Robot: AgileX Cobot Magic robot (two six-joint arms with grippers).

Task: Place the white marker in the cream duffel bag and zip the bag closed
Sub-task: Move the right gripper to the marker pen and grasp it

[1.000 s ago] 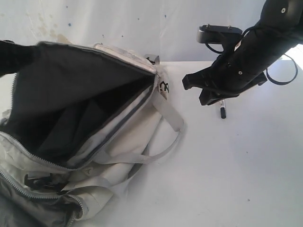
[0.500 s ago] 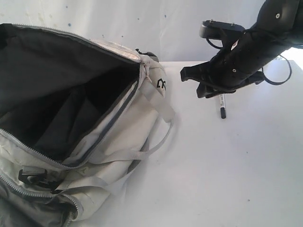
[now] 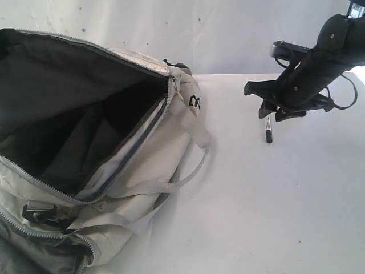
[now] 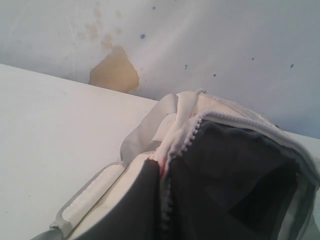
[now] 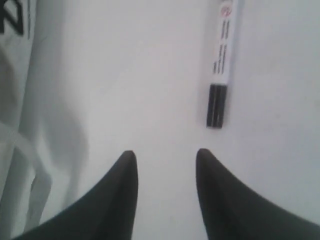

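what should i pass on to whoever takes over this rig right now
Large cream fabric duffel bag: unzipped, mouth wide open, dark lining showing.
Slim white marker with black cap: lying on the white table, apart from the bag.
Right gripper: jaws open, empty, just short of the marker.
Left gripper: shut, holding the zippered edge of the bag's mouth.
Done: bag open. Left: grasp marker, drop it in, zip shut.
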